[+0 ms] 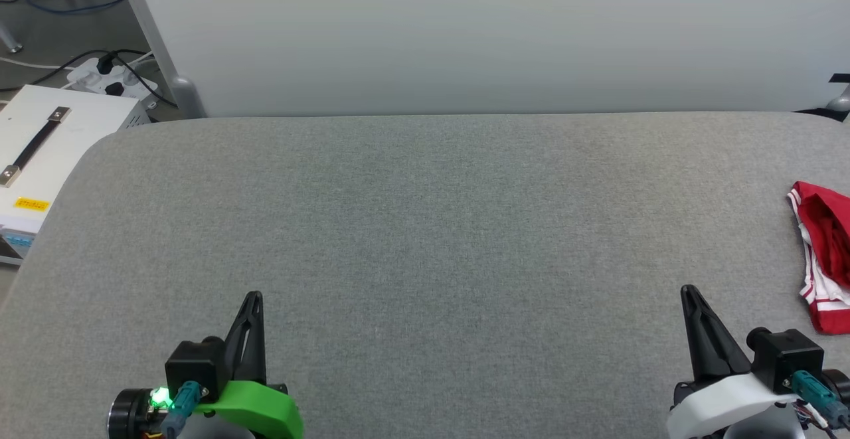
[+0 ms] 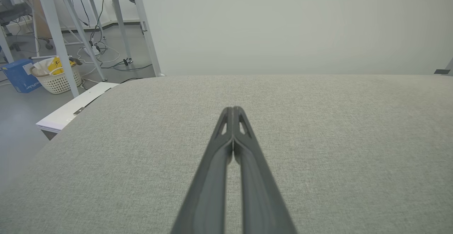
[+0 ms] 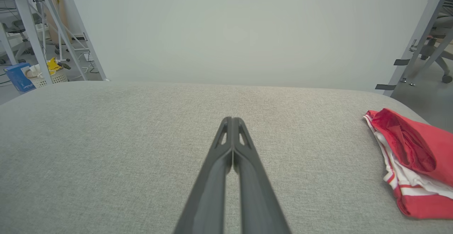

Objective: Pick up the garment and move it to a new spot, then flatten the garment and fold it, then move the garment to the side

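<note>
the garment (image 1: 822,253) lies as a compact red-and-white bundle at the far right edge of the grey padded surface (image 1: 412,226), cut off by the border of the head view. the left gripper (image 1: 254,298) and the right gripper (image 1: 688,291) sit low at the near edge, well apart. each has its fingers pressed together, narrow and holding nothing. the right one is nearer the garment but clear of it. the wide grey stretch ahead of them would give room for flattening and folding. whether the bundle awaits pickup or is already set aside cannot be told.
</note>
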Tool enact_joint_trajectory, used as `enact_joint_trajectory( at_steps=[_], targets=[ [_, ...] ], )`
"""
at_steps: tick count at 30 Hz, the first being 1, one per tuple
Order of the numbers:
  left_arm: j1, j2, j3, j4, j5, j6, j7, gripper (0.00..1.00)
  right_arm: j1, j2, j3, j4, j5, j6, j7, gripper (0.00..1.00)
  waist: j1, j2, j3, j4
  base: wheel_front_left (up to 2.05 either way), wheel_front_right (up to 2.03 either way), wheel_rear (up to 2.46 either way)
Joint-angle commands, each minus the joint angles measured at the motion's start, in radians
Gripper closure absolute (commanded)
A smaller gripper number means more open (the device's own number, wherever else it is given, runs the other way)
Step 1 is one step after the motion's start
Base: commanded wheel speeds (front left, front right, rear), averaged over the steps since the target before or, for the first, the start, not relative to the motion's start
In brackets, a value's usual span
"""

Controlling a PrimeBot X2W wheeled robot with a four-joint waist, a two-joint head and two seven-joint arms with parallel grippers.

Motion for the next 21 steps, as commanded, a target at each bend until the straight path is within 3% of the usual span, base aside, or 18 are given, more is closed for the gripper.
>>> enact_joint_trajectory(
  at_steps=[1, 21],
  targets=[
    [-0.022, -0.004, -0.001, -0.004, 0.011, 0.007, 0.007, 1.0, -0.017, 0.004, 0.004, -0.007, -0.01, 0.0, 0.008, 1.0, 0.0, 0.0, 0.0, 0.0, 0.0, 0.0, 0.0],
    [-0.035, -0.006, -0.001, -0.02, 0.026, 0.017, 0.047, 1.0, -0.036, 0.006, 0.008, -0.012, -0.037, 0.0, 0.048, 1.0, 0.0, 0.0, 0.003, 0.001, 0.0, 0.0, 0.0]
  ],
)
